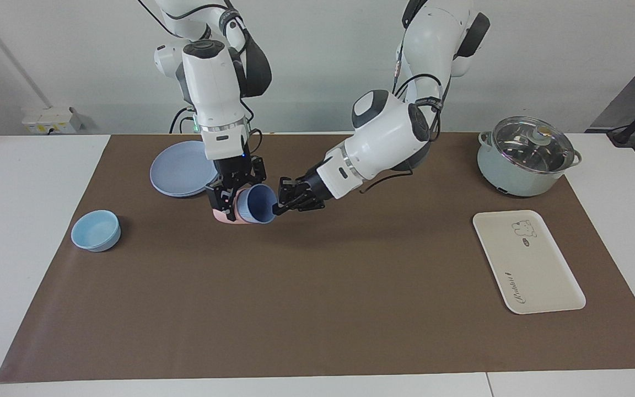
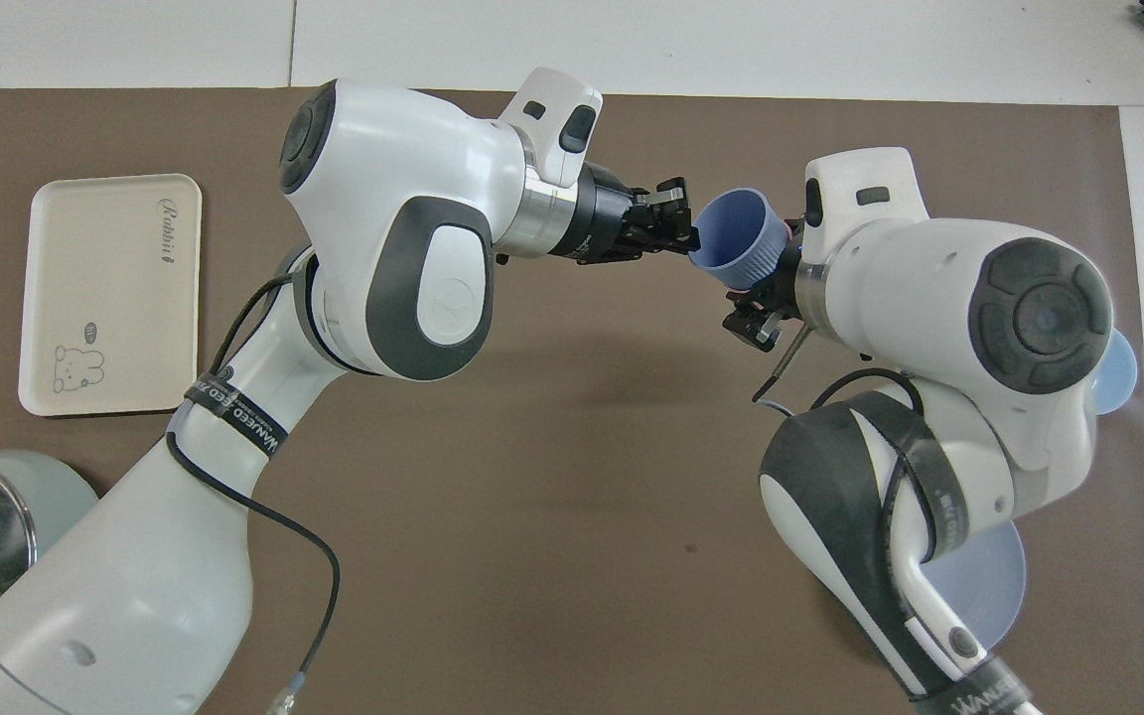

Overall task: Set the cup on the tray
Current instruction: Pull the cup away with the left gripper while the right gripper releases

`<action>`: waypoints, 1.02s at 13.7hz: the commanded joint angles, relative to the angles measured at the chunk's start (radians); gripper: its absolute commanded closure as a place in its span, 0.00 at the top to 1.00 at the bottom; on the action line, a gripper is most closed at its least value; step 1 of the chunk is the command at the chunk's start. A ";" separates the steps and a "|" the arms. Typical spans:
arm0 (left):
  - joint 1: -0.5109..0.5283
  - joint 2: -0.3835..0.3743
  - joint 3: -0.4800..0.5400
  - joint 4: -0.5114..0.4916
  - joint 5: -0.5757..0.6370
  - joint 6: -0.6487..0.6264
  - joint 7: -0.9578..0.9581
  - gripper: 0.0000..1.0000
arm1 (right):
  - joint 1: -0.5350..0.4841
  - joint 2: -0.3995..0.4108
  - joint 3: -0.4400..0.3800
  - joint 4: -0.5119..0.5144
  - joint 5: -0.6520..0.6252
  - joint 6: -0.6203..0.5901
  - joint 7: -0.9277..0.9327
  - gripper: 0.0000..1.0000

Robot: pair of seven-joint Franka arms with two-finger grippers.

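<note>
Here, the cup [image 1: 257,204] is held tilted above the surface [image 1: 317,286], over a pink cup [image 1: 221,215] in the right hand; its rim is pinched by the left hand [image 1: 283,200]. The tray [image 1: 528,261] lies well apart, toward the left arm's end.

Pot [image 1: 527,157] nearer robots than tray [image 1: 527,264]; both left-arm end.
</note>
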 commanded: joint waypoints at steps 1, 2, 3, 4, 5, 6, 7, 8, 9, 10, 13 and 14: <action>-0.010 -0.011 0.005 -0.008 0.031 0.003 -0.009 0.00 | -0.002 -0.002 0.008 0.011 -0.023 -0.006 0.028 0.00; -0.004 -0.013 0.007 -0.005 0.028 0.001 -0.011 0.00 | -0.002 -0.002 0.007 0.011 -0.023 -0.006 0.028 0.00; 0.003 -0.017 0.010 -0.003 0.028 -0.002 -0.014 0.00 | -0.002 -0.002 0.008 0.011 -0.023 -0.006 0.028 0.00; 0.017 -0.027 0.016 0.000 0.029 -0.017 -0.014 0.00 | -0.002 -0.002 0.008 0.011 -0.023 -0.006 0.028 0.00; 0.035 -0.037 0.019 0.000 0.031 -0.040 -0.014 0.00 | -0.002 -0.002 0.008 0.011 -0.023 -0.006 0.034 0.00; 0.057 -0.060 0.020 0.001 0.031 -0.066 -0.014 0.00 | 0.000 -0.002 0.008 0.011 -0.023 -0.007 0.040 0.00; 0.097 -0.088 0.019 0.001 0.029 -0.101 -0.014 0.00 | 0.000 -0.002 0.008 0.011 -0.023 -0.007 0.040 0.00; 0.138 -0.105 0.016 0.003 0.028 -0.141 -0.014 0.00 | 0.000 -0.002 0.008 0.011 -0.023 -0.007 0.040 0.00; 0.169 -0.122 0.014 0.010 0.029 -0.164 -0.014 0.00 | 0.000 -0.002 0.008 0.011 -0.023 -0.007 0.040 0.00; 0.195 -0.134 0.020 0.013 0.034 -0.183 -0.015 0.00 | -0.002 -0.002 0.008 0.011 -0.023 -0.007 0.040 0.00; 0.316 -0.210 0.020 0.010 0.130 -0.227 -0.018 0.00 | -0.026 0.001 0.001 0.011 0.001 0.003 0.054 0.00; 0.354 -0.232 0.019 0.007 0.240 -0.252 -0.017 0.00 | -0.057 0.004 0.002 0.008 0.030 0.051 0.054 0.00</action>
